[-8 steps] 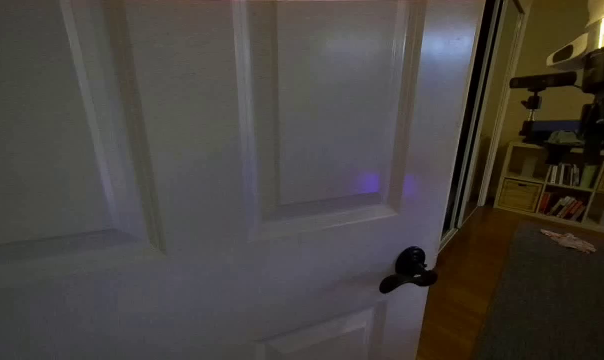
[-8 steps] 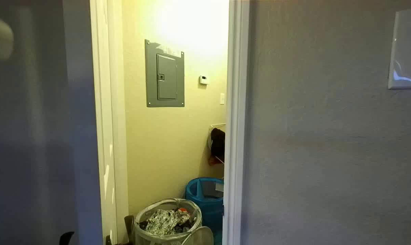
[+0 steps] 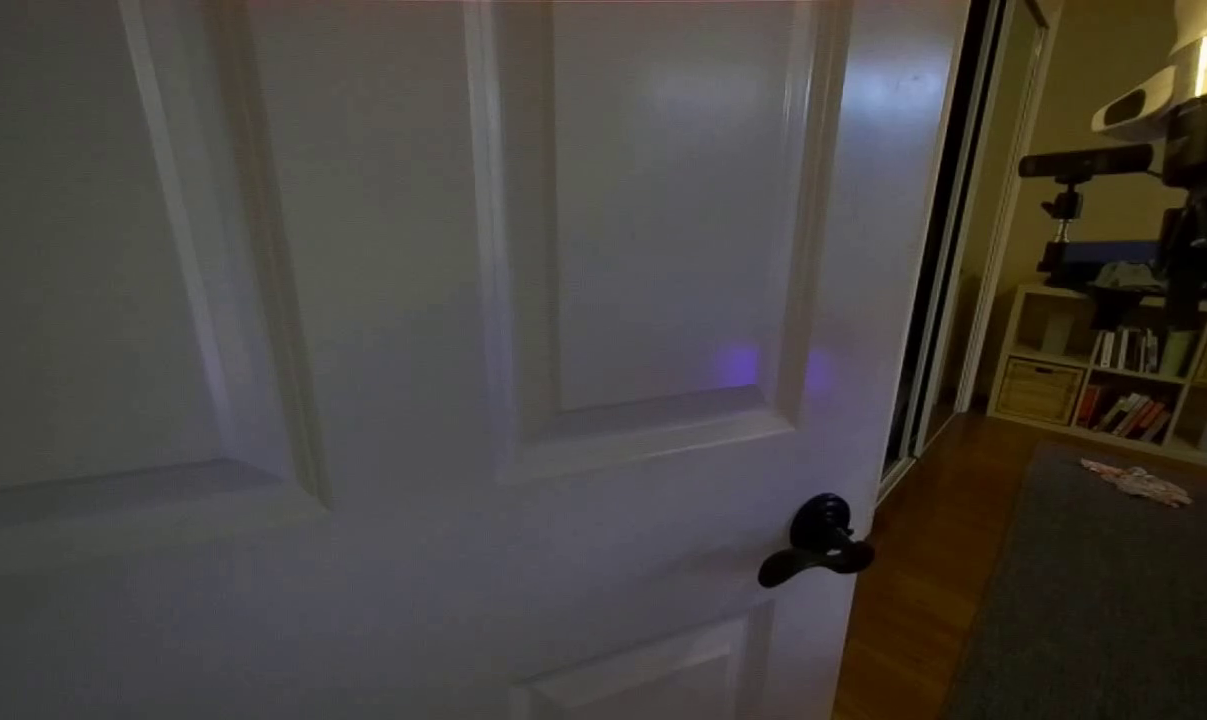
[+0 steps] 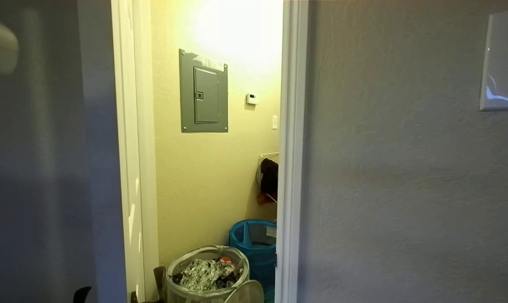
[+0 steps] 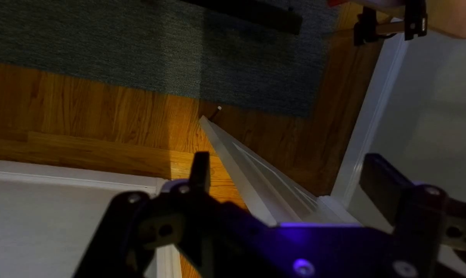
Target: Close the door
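Observation:
The white panelled door point(image 3: 393, 300) fills most of an exterior view, with its black lever handle point(image 3: 818, 550) near the right edge. It stands ajar in an exterior view, its shaded face point(image 4: 98, 168) at the left with a gap to the frame; a handle tip point(image 4: 82, 293) shows at the bottom. The wrist view looks down on the door point(image 5: 252, 181), running diagonally between my fingers but lower down. My gripper point(image 5: 290, 170) has its fingers wide apart, holding nothing, and appears above the door. It also shows, dark and partly cut off point(image 3: 1203, 250), at the right edge.
A white door frame point(image 4: 291, 168) borders the opening. Hampers point(image 4: 207, 273) stand beyond it. A grey rug point(image 5: 101, 50) lies on the wood floor. A black camera on a stand point(image 3: 1083, 163) and a shelf point(image 3: 1088, 365) are at the right. A black clamp point(image 5: 391, 27) shows at the upper right.
Almost nothing differs. A pale rounded shape at the upper left of an exterior view has shifted very slightly right. The door and its handle look the same.

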Available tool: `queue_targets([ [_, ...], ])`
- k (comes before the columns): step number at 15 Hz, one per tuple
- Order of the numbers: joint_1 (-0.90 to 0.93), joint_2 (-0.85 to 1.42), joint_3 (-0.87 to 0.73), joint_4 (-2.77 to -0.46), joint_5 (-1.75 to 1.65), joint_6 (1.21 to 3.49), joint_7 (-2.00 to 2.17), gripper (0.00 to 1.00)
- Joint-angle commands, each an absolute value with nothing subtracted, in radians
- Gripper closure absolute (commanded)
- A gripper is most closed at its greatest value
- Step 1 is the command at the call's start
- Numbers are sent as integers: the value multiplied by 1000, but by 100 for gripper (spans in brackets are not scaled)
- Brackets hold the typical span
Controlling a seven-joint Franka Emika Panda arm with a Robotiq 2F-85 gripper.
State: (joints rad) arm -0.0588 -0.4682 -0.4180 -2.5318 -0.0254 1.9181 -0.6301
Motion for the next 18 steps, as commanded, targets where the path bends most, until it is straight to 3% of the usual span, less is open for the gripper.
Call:
queue_targets([
  [1, -100, -465, -355, -2542, -14, 1956, -580, 0],
  [18, -72, -540, -87, -2649, 93, 2330, -106, 0],
])
